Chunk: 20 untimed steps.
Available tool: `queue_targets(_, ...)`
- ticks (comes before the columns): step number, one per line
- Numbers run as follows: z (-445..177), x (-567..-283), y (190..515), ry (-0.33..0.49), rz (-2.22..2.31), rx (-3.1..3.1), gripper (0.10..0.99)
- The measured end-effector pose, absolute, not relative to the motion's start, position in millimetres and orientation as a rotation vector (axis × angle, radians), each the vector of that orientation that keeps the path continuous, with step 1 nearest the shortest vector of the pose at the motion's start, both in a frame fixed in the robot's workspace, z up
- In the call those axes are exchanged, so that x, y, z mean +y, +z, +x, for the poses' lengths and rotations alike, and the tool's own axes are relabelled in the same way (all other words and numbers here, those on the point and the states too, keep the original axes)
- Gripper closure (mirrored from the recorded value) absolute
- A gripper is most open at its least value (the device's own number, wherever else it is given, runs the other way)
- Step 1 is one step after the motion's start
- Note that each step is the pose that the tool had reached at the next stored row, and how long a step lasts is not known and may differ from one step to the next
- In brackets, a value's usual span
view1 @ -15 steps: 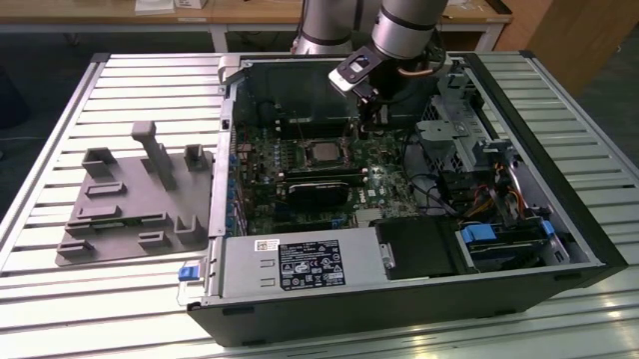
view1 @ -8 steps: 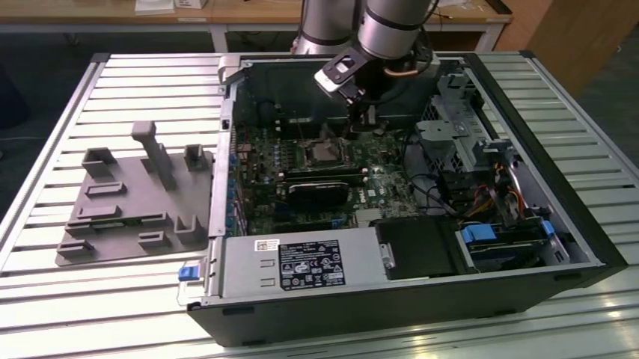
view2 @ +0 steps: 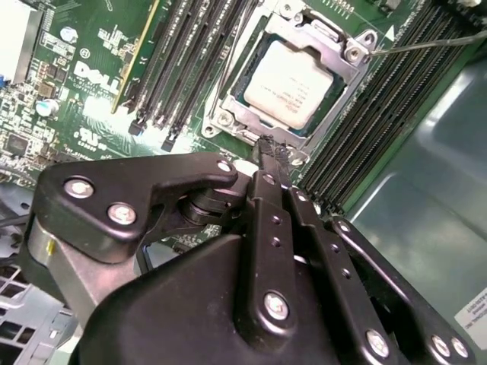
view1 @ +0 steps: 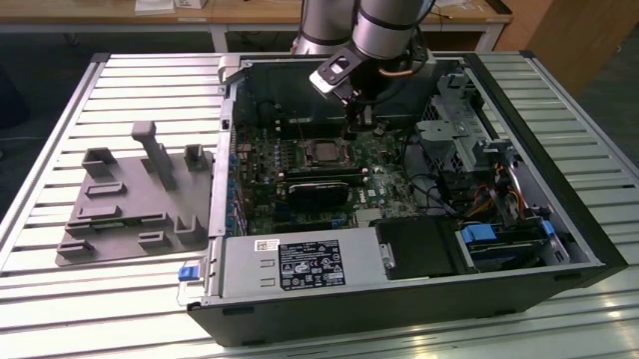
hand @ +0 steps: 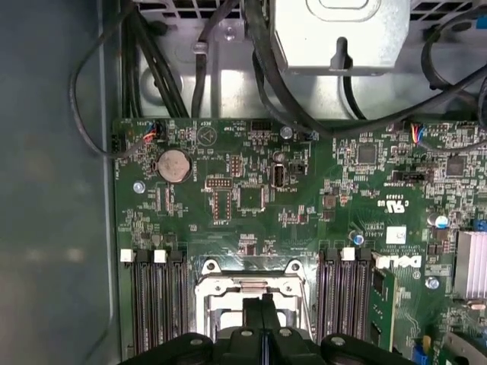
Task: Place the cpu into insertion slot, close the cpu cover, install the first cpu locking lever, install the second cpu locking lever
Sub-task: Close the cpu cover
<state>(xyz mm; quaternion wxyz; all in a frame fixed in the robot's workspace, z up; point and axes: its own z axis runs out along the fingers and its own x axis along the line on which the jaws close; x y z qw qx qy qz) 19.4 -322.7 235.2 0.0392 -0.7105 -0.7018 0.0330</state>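
Note:
The cpu (view2: 293,84), a silvery square chip, lies in the insertion slot (view1: 322,152) on the green motherboard inside the open computer case. The cpu cover (view2: 237,115), a thin metal frame, lies flat around the chip. A thin locking lever rod (view2: 426,44) sticks out from one socket corner. My gripper (view2: 266,146) is shut, fingers pressed together, and its tips hover near the edge of the cover; whether they pinch anything I cannot tell. In the first wrist view the gripper (hand: 261,303) stands just over the socket frame (hand: 251,285). In the exterior view the gripper (view1: 361,123) hangs just behind the socket.
Long black memory slots (view2: 190,53) flank the socket on both sides. A black card (view1: 319,191) lies in front of it, cables (view1: 450,194) and a drive cage (view1: 469,112) to the exterior view's right. A grey fixture (view1: 135,198) sits on the slatted table outside the case.

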Motion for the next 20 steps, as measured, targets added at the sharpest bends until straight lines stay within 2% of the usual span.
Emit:
queue_targets(12,3.6,-322.6,232.1,-0.011,-2.223,-2.211,0.984)
queue_targets(20,-7.8,-322.7,231.3,-0.026,-2.228,-2.219,0.984)
